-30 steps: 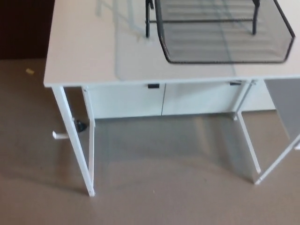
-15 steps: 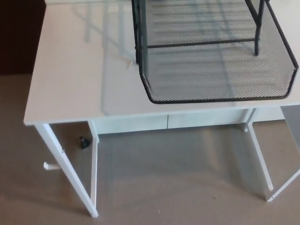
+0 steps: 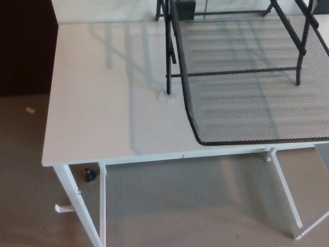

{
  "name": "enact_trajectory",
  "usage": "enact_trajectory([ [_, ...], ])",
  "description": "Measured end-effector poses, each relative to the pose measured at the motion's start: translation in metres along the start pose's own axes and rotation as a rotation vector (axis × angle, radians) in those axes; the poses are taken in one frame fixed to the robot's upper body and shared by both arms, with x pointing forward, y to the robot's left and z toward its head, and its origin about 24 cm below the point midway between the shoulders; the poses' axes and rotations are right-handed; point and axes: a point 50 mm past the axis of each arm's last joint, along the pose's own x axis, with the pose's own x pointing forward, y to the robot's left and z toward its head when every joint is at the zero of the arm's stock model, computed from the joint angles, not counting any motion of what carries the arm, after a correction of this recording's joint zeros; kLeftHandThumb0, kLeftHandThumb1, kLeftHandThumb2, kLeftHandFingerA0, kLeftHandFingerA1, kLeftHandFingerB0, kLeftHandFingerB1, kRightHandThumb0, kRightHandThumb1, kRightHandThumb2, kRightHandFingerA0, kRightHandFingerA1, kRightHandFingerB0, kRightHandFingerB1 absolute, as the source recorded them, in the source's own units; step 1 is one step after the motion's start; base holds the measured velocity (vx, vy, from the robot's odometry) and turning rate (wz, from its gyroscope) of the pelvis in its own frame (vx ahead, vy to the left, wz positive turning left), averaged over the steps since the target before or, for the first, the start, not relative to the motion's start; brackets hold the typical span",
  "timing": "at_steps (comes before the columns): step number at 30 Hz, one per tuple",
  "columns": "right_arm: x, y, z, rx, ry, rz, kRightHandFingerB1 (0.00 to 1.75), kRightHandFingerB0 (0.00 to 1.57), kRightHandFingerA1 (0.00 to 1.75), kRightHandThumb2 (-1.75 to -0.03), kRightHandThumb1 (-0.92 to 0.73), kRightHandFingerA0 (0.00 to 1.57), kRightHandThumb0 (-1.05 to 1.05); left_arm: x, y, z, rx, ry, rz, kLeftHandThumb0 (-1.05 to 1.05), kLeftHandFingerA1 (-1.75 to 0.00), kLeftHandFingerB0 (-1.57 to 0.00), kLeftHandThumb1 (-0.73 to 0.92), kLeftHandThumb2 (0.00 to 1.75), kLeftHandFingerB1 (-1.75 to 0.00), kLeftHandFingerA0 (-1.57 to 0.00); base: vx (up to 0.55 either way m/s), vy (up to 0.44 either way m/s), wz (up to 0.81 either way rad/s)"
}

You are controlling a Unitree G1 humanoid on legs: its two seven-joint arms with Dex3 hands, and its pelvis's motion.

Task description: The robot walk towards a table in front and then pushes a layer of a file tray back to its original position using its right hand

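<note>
One black mesh tray layer (image 3: 247,98) juts forward from the file tray frame (image 3: 168,56), its front rim reaching the near edge of the white table (image 3: 97,103) (right half). Two white table legs (image 3: 77,206) show at left above the floor (image 3: 195,206). Neither robot hand is visible.

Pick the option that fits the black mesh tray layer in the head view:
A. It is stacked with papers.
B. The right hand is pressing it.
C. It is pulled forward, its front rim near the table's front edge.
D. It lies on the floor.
C: the mesh tray layer juts out past its black frame, its front rim close to the front edge of the white table; neither hand is in view.
</note>
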Motion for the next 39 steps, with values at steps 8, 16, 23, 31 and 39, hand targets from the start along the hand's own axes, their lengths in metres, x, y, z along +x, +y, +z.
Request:
enact_trajectory([
  [8,0.0000,-0.0034,0.0018,-0.015,-0.003,-0.003,0.49,0.70,0.52,-0.53,-0.22,0.81,-0.41,0.0015,-0.0042,0.0022,0.000,-0.010,-0.011,-0.04,-0.52,-0.19,0.44,0.86,-0.49,-0.23,0.09,-0.144,0.00],
  [16,0.0005,-0.0031,0.0002,-0.013,0.004,-0.004,0.50,0.70,0.52,-0.55,-0.23,0.80,-0.44,0.0014,-0.0057,0.0026,-0.001,-0.013,-0.014,-0.04,-0.53,-0.20,0.44,0.86,-0.50,-0.24,-0.01,0.021,-0.05],
  [23,0.0021,0.0016,0.0014,-0.021,-0.001,0.015,0.49,0.70,0.51,-0.54,-0.22,0.79,-0.43,0.0013,-0.0024,0.0070,0.034,-0.020,-0.001,-0.04,-0.52,-0.20,0.44,0.86,-0.49,-0.25,0.04,0.114,0.07],
  [31,0.0029,0.0015,0.0070,-0.032,-0.023,0.015,0.49,0.70,0.51,-0.53,-0.22,0.80,-0.42,0.0039,-0.0023,0.0078,0.041,-0.016,0.003,-0.04,-0.53,-0.20,0.43,0.85,-0.49,-0.25,0.01,-0.014,0.03],
  [39,0.0016,0.0032,0.0063,-0.045,-0.017,0.013,0.50,0.71,0.52,-0.54,-0.22,0.81,-0.45,0.0032,-0.0026,0.0082,0.043,-0.019,0.002,-0.04,-0.54,-0.21,0.43,0.85,-0.50,-0.28,0.00,0.000,0.00],
])
